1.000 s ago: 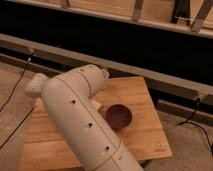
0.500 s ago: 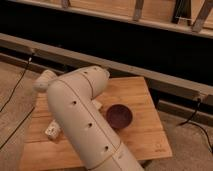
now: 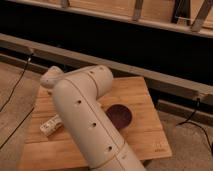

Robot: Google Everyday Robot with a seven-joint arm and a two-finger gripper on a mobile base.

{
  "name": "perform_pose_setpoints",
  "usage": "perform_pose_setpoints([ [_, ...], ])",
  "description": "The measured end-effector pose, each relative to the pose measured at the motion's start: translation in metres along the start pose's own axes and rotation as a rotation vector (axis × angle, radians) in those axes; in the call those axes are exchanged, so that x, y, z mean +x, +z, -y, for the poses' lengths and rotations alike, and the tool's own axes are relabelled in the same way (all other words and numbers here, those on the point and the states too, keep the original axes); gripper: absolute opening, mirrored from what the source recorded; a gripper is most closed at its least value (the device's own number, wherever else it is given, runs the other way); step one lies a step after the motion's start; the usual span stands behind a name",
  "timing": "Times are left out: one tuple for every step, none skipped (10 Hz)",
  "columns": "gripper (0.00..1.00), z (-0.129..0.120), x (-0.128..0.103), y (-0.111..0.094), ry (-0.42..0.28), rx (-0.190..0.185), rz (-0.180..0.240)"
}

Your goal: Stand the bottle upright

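The bottle point(image 3: 51, 125) lies on its side near the left edge of the wooden table point(image 3: 145, 135). It is small and pale, with a light label. My thick white arm point(image 3: 85, 115) crosses the table from the bottom middle up to the left and ends in a rounded link point(image 3: 50, 77) above the bottle. My gripper is hidden behind this arm and does not show. Nothing grips the bottle; it rests free on the wood just left of the arm.
A dark round disc point(image 3: 119, 115) lies on the table right of the arm. Behind the table runs a long metal rail point(image 3: 150, 75) in front of a dark recess. Black cables point(image 3: 15, 90) trail on the floor at left and right.
The arm has swung right. The bottle, covered a second ago, now shows at the table's left side.
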Motion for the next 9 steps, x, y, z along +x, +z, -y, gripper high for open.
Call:
perform_pose_setpoints([
  [0.78, 0.006, -0.002, -0.006, 0.019, -0.011, 0.007],
  [0.78, 0.013, -0.004, -0.017, 0.050, -0.041, 0.011],
  [0.78, 0.018, -0.004, -0.030, 0.087, -0.082, 0.012],
  [0.78, 0.016, -0.001, -0.040, 0.113, -0.119, 0.003],
  [0.78, 0.015, 0.006, -0.057, 0.162, -0.178, -0.010],
  [0.78, 0.013, 0.012, -0.068, 0.207, -0.227, -0.025],
  [0.78, 0.010, 0.019, -0.078, 0.261, -0.284, -0.043],
  [0.78, 0.007, 0.026, -0.086, 0.318, -0.339, -0.062],
  [0.78, -0.002, 0.034, -0.096, 0.414, -0.434, -0.091],
])
